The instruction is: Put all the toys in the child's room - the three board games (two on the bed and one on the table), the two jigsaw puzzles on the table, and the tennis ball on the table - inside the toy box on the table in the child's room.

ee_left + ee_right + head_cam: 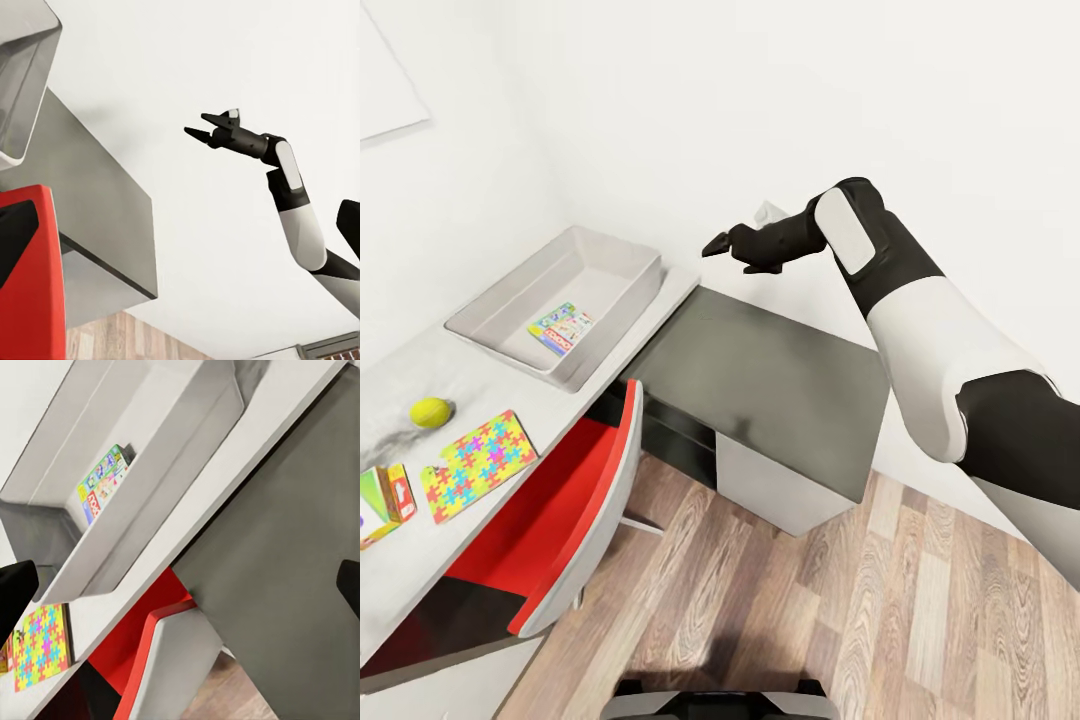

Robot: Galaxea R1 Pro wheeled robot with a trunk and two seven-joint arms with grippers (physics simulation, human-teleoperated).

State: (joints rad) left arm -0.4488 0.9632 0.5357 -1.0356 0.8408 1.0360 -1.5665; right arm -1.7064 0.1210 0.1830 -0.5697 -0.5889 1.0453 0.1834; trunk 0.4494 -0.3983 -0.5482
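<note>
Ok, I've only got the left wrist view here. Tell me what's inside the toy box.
Observer: One colourful flat box lies on the floor of the toy box; nothing else is in it.
Operator: Now list what's out on the table.
Observer: On the table are a tennis ball, a jigsaw puzzle beside it, and a board game at the head view's edge.
Operator: Tell me what the right wrist camera is looking at.
Observer: It looks down on the toy box and the dark cabinet top; the right pincer is spread and empty.
</note>
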